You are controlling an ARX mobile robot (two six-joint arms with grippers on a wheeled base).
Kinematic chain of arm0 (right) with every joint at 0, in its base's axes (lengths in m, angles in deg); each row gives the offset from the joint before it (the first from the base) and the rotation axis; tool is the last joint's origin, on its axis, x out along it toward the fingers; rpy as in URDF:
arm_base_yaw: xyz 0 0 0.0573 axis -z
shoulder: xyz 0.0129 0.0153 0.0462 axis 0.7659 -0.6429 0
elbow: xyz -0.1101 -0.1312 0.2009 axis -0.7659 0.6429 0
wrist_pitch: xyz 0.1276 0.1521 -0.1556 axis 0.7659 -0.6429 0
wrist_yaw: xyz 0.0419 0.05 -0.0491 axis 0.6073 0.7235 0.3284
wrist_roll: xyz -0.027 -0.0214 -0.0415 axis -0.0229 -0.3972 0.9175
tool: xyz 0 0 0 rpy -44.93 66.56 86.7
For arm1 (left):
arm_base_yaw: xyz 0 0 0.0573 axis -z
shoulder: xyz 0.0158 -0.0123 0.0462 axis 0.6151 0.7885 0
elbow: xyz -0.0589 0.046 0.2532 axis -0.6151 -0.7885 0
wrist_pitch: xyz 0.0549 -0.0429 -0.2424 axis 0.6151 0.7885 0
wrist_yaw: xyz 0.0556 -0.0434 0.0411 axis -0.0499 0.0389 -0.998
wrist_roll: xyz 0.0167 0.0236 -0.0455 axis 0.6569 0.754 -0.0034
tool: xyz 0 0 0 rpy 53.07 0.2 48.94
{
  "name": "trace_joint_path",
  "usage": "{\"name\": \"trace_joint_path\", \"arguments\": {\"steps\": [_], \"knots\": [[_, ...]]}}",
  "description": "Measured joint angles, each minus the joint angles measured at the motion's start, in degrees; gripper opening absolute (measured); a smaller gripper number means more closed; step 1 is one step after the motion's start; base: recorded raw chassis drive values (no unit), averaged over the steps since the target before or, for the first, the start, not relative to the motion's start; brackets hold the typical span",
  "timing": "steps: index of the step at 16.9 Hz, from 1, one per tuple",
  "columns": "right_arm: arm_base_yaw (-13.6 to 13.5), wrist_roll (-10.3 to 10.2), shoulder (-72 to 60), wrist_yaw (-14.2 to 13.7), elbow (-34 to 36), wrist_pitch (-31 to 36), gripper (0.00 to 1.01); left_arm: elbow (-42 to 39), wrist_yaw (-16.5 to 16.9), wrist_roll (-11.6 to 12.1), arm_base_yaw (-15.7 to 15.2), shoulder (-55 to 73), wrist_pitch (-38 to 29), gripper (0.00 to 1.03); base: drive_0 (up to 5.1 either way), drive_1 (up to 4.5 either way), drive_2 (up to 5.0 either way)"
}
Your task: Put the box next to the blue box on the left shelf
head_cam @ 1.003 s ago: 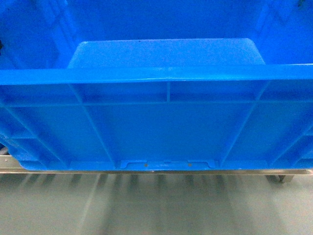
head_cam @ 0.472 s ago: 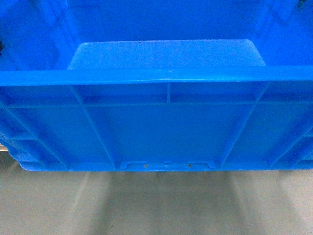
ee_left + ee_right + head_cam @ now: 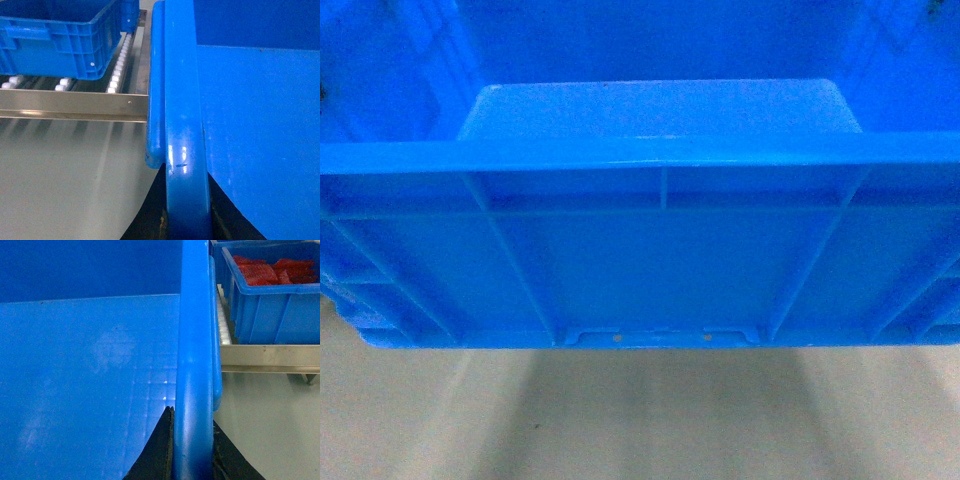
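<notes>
The box [image 3: 660, 270], a large bright-blue ribbed crate, fills the head view with only floor under it. My left gripper [image 3: 185, 220] is shut on its left rim [image 3: 182, 100], one black finger [image 3: 150, 225] on each side. My right gripper [image 3: 192, 450] is shut on its right rim [image 3: 195, 340] the same way. In the left wrist view another blue box [image 3: 55, 40] stands on the left shelf's white rollers [image 3: 117, 75], left of the held box with a gap between. The shelf's metal front rail [image 3: 70, 105] runs behind the held box's left wall.
In the right wrist view a blue bin [image 3: 270, 310] holding red pieces [image 3: 270, 270] sits on the shelf just right of the held box, behind the front rail [image 3: 270, 357]. A shelf foot [image 3: 310, 377] shows below that rail. Grey floor [image 3: 60, 180] lies in front.
In the head view the metal rail that showed under the box two seconds ago has slipped out of sight; only floor is below the box now. Both grips are unchanged.
</notes>
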Motion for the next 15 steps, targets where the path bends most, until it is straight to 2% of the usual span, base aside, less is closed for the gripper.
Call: {"name": "trace_joint_path", "arguments": {"steps": [15], "knots": [[0.0,0.1,0.0,0.0,0.1,-0.2,0.09,-0.3,0.0,0.0,0.0,0.0,0.3,0.06,0.0,0.00,0.0]]}}
